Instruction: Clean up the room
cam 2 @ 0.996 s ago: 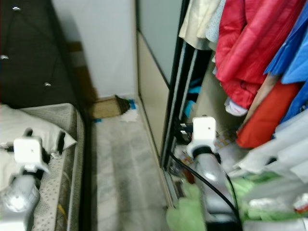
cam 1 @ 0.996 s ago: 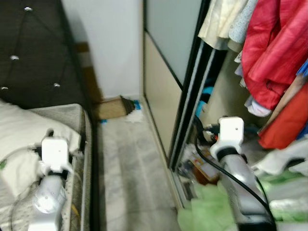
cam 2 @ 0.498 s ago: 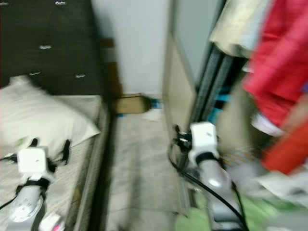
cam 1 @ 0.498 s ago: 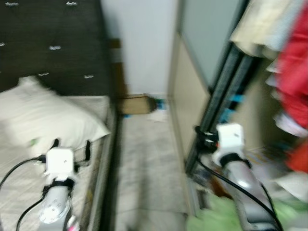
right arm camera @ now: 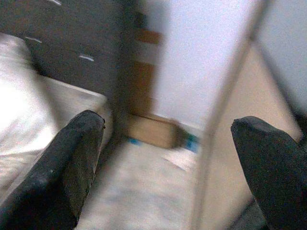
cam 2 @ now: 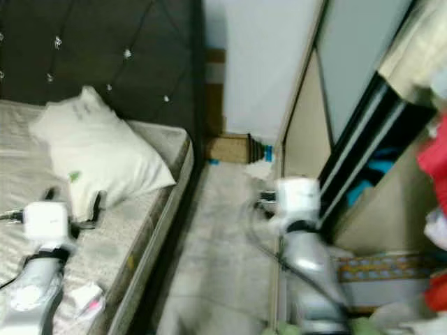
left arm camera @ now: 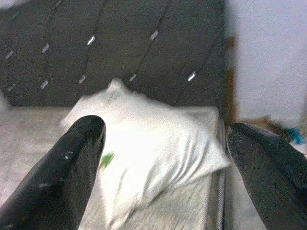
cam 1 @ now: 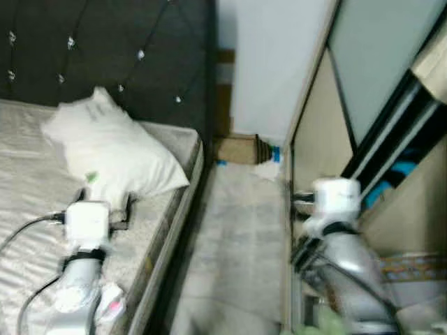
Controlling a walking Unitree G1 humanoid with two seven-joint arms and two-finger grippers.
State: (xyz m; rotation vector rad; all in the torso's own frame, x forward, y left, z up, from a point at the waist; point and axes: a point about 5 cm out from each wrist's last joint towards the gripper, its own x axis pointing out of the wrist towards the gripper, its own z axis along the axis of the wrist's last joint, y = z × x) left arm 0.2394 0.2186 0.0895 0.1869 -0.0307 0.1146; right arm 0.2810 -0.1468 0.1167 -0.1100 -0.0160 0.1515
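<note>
— Looking down first: left gripper [left arm camera: 163,158] over the near part of the bed [cam 1: 28,174], fingers [left arm camera: 72,172] spread wide apart, nothing between them. Silver arm and white wrist box below, black cable trailing off beside it.

— Anything by that arm?

— Small pink and white thing [cam 1: 112,304] lying on the mattress, right beside the arm. Too blurred to name.

— And the other side?

— Right gripper [right arm camera: 168,158] out over the strip of floor [cam 1: 237,237] between bed and wardrobe [cam 1: 363,132], fingers likewise wide apart, empty. Arm close against the wardrobe's sliding door track.

— Inside the wardrobe?

— Hard to read through the blur. Patterned band [cam 2: 391,269] low down, red cloth [cam 2: 436,146] at the edge, pale garment [cam 2: 419,49] hanging higher up.

— Further along the bed?

— White pillow [cam 1: 112,153] lying tilted on the mattress, small green mark [left arm camera: 107,159] on it, just ahead of the left gripper. Behind it a dark tufted headboard [cam 1: 112,49] with shiny studs.

— At the far end of the floor?

— Brown cardboard box [cam 1: 236,149] against the wall, beyond the corner of the bed. Next to it something dark, then a white crumpled scrap [cam 1: 268,169] and a bit of blue [cam 1: 277,153] on the floor near the wardrobe's edge. White wall [cam 1: 272,63] rising behind all of it.
</note>
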